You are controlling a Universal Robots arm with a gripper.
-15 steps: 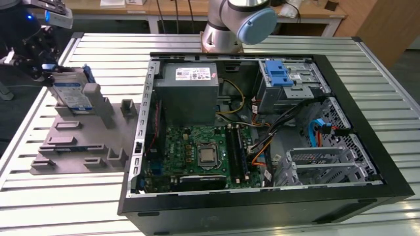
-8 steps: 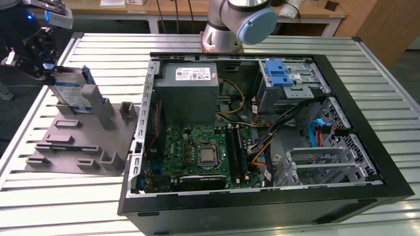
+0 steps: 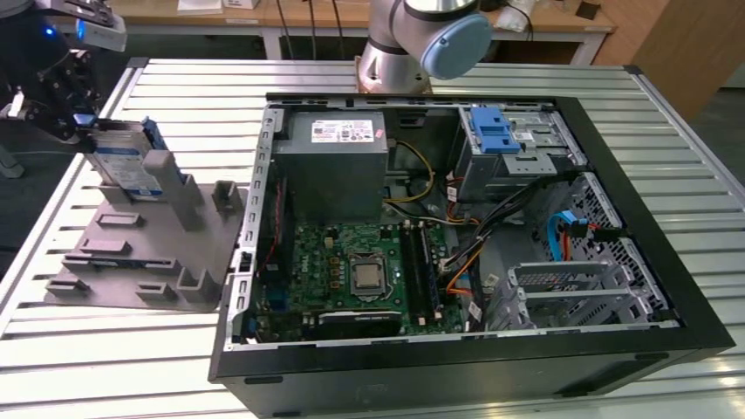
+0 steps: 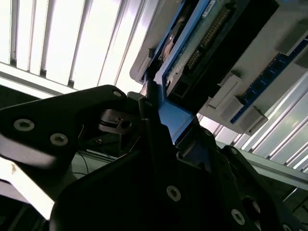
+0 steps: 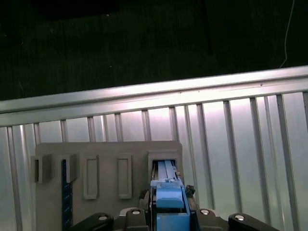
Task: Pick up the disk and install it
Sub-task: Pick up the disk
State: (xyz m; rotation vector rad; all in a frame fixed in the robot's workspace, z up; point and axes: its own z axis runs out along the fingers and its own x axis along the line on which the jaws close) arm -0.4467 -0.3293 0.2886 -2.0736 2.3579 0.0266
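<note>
disk (image 3: 122, 161) stood on edge in a slot of the grey holder (image 3: 140, 253) at the exterior view's upper left, its label facing outward and its blue carrier (image 3: 153, 140) framing it. that upright pose left its top end free to be grasped. the gripper (image 3: 84, 131) sat right at that top end, well apart from the open computer case (image 3: 652, 332) that took up the centre and right of the frame. inside the case, toward the upper right, the drive bay (image 3: 518, 153) with its blue latch (image 3: 495, 131) had no disk in it, so installation looked not yet begun. holder and case both rested on the slatted table (image 3: 105, 367).

in the second wrist view the dark fingers (image 4: 149, 113) pressed against the blue carrier (image 4: 175, 118), with the disk's black underside (image 4: 211, 33) and connector pins running away from them beside the holder's grey blocks (image 4: 231, 96).

in the first wrist view the carrier (image 5: 168, 199) lay squarely between the two fingertips, and the disk (image 5: 164, 173) sat in one slot of the holder (image 5: 106, 154). i judged the fingers clamped on the carrier's end, a centred hold that suits a straight pull out of the slot, with the disk seated in the holder.
</note>
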